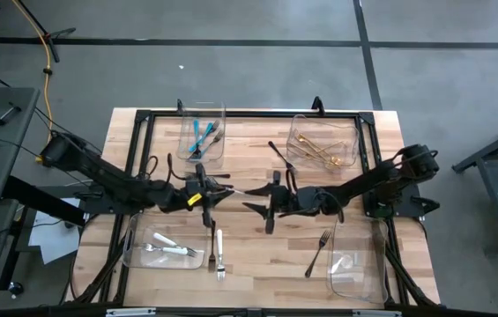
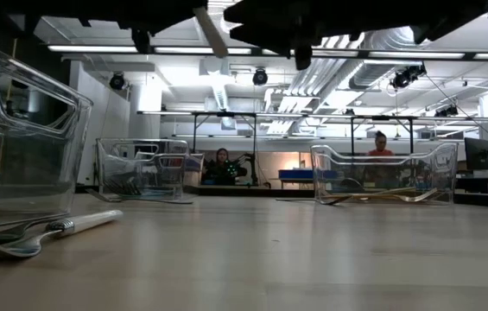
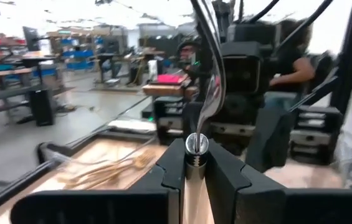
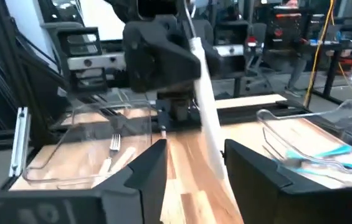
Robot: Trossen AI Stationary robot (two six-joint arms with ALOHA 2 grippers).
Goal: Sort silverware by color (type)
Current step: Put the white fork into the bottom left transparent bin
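My left pincer [image 3: 196,155] is clamped narrow on the metal neck of a white-handled utensil [image 1: 241,189]. It is held in the air over the middle of the table [image 1: 257,255], and the handle runs toward 3 o'clock into my right pincer [image 4: 194,162]. That one stands parted, with daylight on one side of the handle, so as I judge it the piece hangs from my left grip alone. To do this handover well, I should draw the right pincer straight back toward 3 o'clock along the handle's own line. A sideways or upward move could let a finger catch the handle and twist it in a grip that only pinches the thin neck. The left should wait, level and quiet, until the right is fully clear. Only then should it swing toward 7 o'clock, where the clear bin [image 1: 134,242] with other white-handled pieces sits. I should carry it low and slowly — the long handle makes a lever, and a quick turn could pivot it. Another white-handled fork [image 1: 219,251] lies loose at 6 o'clock and a dark fork [image 1: 319,251] just left of it; both need clearing on the way.
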